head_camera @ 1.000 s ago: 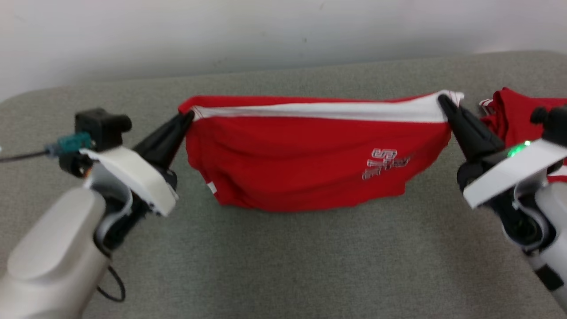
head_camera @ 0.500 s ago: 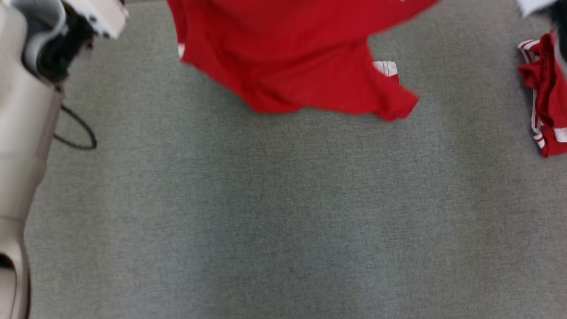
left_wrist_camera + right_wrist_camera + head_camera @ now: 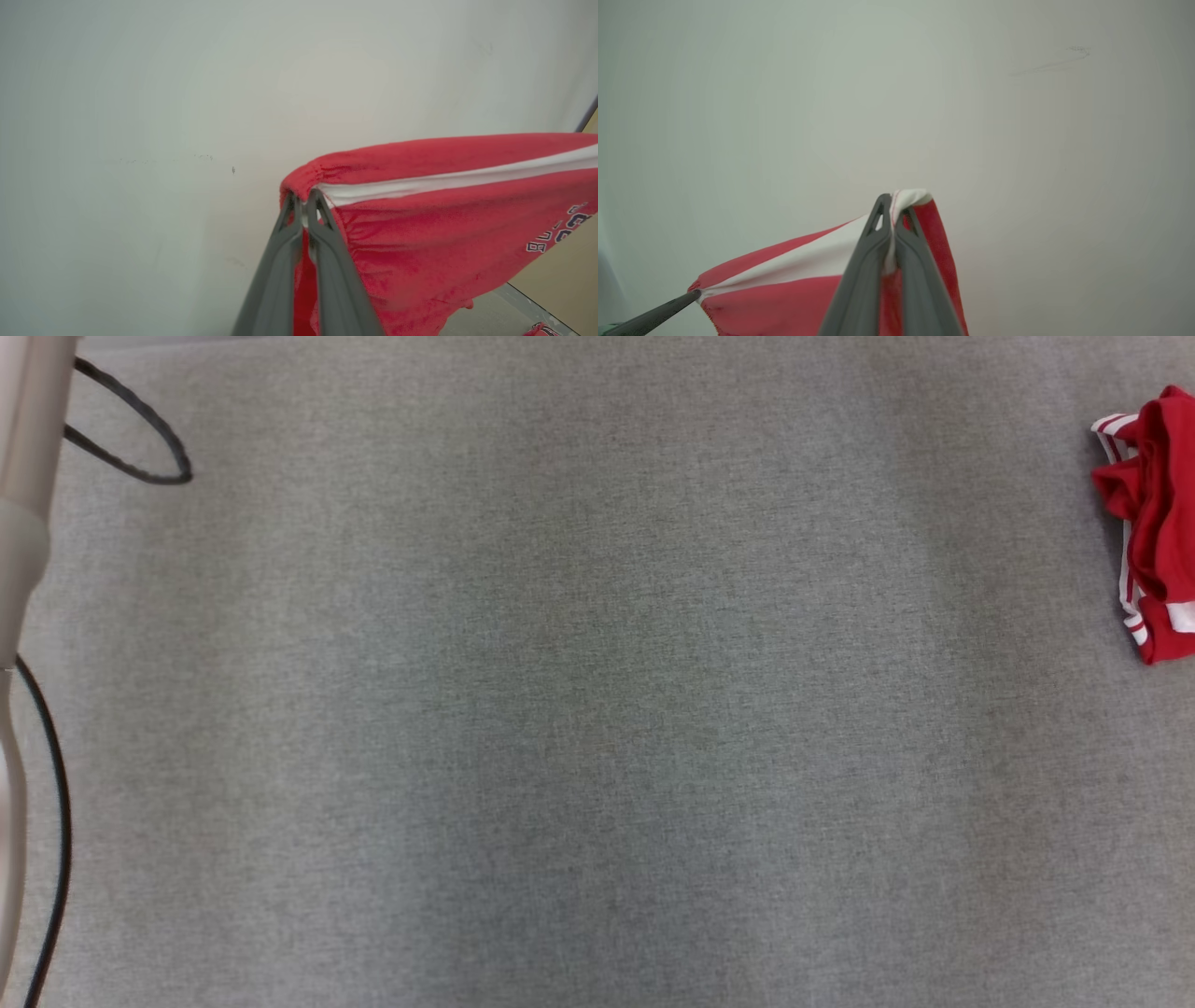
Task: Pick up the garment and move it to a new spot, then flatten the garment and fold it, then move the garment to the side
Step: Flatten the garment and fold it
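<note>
Raised since the earlier pictures, the garment (image 3: 420,233) now hangs in front of the pale wall (image 3: 140,93) in both wrist views. Half a second ago its lower edge trailed just above the grey surface (image 3: 597,709) at the top of the head view. The crumpled second red garment (image 3: 1144,523) sits at the same place on the right edge of that view, so the cloth has risen rather than the camera tilted.

Judgement: the pick-up is done and the garment is held up in the air. Flattening, folding and the move to the side are all outstanding. The broad bare stretch of grey surface offers room for laying down.

Orientation: the long axis is the top edge with its white band (image 3: 458,179), stretched taut between the two grippers. It runs across the robot from left to right, roughly level. The body hangs down from it, and the printed lettering (image 3: 556,228) lies toward the right-gripper end.

Left gripper (image 3: 304,205): clamped tight on one top corner, cloth bunched between the fingers. Right gripper (image 3: 893,210): likewise pinching the opposite corner at the white band.

Minor: a dark cable (image 3: 140,457) loops beside the pale forearm (image 3: 23,476) at the left edge of the head view.
</note>
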